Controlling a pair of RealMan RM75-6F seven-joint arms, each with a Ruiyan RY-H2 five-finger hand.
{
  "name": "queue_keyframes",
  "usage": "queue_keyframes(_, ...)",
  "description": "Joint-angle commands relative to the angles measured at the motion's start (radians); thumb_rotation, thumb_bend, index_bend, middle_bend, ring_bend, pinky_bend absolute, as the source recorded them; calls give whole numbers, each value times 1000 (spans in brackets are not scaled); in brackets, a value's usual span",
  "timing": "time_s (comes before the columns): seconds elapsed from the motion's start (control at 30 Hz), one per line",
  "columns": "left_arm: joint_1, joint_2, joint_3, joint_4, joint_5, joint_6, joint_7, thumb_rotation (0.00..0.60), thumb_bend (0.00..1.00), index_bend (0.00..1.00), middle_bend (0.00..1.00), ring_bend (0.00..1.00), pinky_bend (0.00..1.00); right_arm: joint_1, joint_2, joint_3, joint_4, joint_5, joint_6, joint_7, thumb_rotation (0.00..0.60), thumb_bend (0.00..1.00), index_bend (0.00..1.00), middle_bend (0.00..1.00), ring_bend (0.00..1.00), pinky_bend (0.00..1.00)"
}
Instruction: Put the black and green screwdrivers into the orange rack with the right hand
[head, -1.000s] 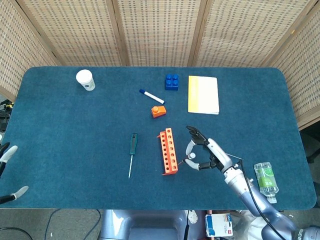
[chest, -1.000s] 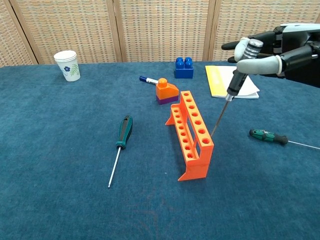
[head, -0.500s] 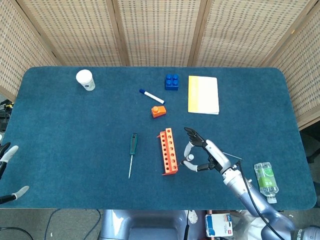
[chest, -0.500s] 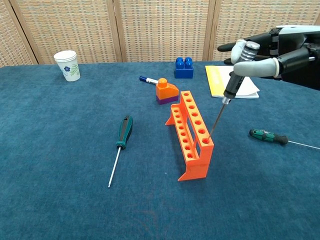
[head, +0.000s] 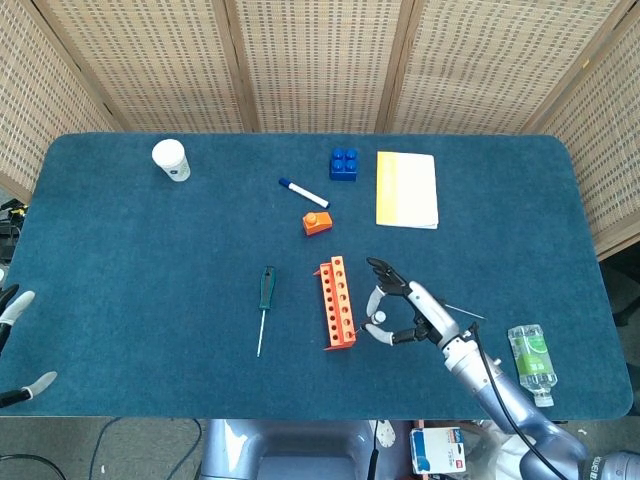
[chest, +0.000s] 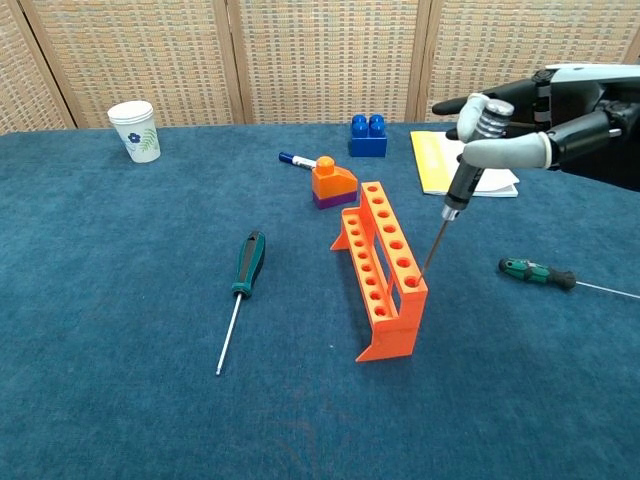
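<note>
We had the right hand (chest: 500, 130) grasping one screwdriver (chest: 462, 188), tip at the orange rack (chest: 385, 265) (not seated); nothing racked yet.

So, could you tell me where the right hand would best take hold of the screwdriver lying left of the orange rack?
Probably by the black-and-green handle of the screwdriver, from above. It lies flat on the table, handle toward the far side and thin shaft toward the camera, so fingers closing across the thicker handle should grip better than on the shaft.
</note>
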Motion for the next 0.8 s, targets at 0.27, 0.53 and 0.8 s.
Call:
queue_keyframes(0.27,-3,-1,0,-3,-2,-7,6,600,0,0,0,0,0,22,-46,-25,22,11,-2,-146,600,440,627,0,0,46)
queue_keyframes(0.53,-4,6,1,-1,-6,-9,-11,600,0,0,0,0,0,68,-89,-29,43,107,-48,-300,600,440,627,0,0,46)
queue_keyframes(0.8,-8,12,-1,0,-12,-16,-28,600,0,0,0,0,0,90,-112,-17,48,183,-42,-398,600,442,627,0,0,46)
